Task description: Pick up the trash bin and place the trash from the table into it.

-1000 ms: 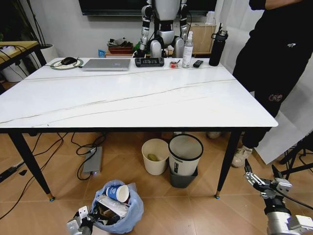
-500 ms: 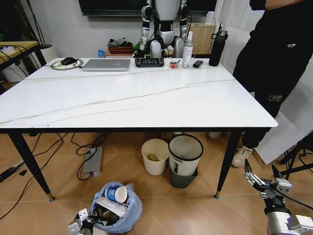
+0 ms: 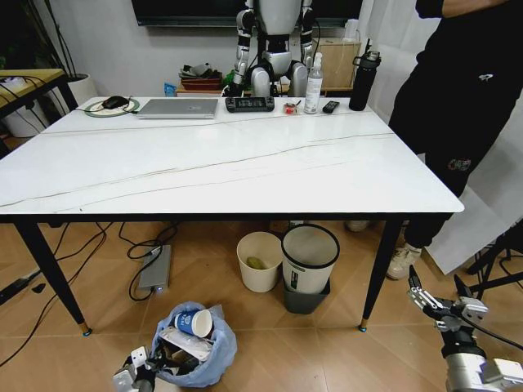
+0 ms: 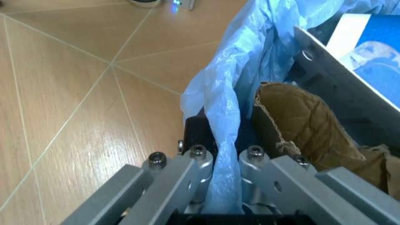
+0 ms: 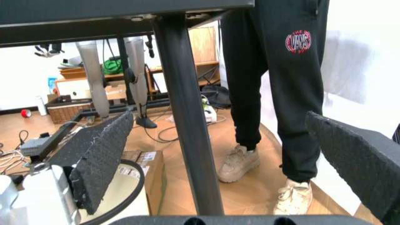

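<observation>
The trash bin [image 3: 204, 347], lined with a crinkled light-blue bag, sits low by the floor in front of the table [image 3: 245, 163]. My left gripper [image 3: 140, 374] is at the bin's near side, shut on the bag's rim [image 4: 222, 140]. Trash lies inside the bin: a blue-white paper cup [image 3: 194, 324], white paper [image 3: 184, 341] and torn brown cardboard [image 4: 300, 122]. My right gripper [image 3: 437, 292] hangs open near the floor by the table's right front leg [image 5: 187, 117], its black pads [image 5: 100, 159] spread wide with nothing between them.
A cream bin [image 3: 259, 261] and a white bin with a dark base [image 3: 310, 257] stand under the table. A laptop [image 3: 178, 107], a controller [image 3: 250, 103] and bottles [image 3: 362, 80] line the far edge. A person [image 3: 458, 106] stands at the table's right end.
The bin and my left gripper have shifted very slightly down and left; in the last half second nothing has visibly moved. The right arm has stayed still.
</observation>
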Robot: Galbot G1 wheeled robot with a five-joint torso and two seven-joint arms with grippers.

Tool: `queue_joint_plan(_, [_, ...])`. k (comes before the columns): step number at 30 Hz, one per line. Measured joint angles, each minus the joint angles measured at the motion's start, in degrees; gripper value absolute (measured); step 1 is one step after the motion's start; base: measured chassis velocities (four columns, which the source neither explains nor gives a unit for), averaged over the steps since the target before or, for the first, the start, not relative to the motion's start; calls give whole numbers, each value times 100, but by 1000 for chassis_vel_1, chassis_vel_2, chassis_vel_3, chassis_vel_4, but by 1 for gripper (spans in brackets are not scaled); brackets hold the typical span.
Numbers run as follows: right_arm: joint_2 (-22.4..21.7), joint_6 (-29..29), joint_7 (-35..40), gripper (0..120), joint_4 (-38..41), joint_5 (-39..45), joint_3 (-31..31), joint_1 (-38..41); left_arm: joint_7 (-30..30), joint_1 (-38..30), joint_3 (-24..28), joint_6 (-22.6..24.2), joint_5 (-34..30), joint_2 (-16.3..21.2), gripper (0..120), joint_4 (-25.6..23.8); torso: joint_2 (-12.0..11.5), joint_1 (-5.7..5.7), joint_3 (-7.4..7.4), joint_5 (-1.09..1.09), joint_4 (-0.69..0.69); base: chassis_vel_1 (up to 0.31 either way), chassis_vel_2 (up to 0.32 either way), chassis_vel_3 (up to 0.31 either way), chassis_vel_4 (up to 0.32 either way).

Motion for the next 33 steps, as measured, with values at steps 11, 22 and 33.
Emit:
queue_joint_plan(11, [0, 0, 0, 100, 0, 0, 0, 0, 29, 8, -19, -55, -12, 1, 30, 53, 8, 3, 5, 0, 0, 0, 0, 0, 0])
queue_joint_plan(22, [0, 0, 0, 100, 0, 0, 0, 0, 38, 714, -82, -85, -60, 124, 73, -1112, 14, 5, 7, 0, -1, 0, 0, 0, 0])
queue_joint_plan(33, [0, 0, 0, 100, 0, 0, 0, 1, 66, 2204, -291, -688, 413, 207, 105, -3129, 16, 5, 9, -1, 1, 0, 0, 0, 0])
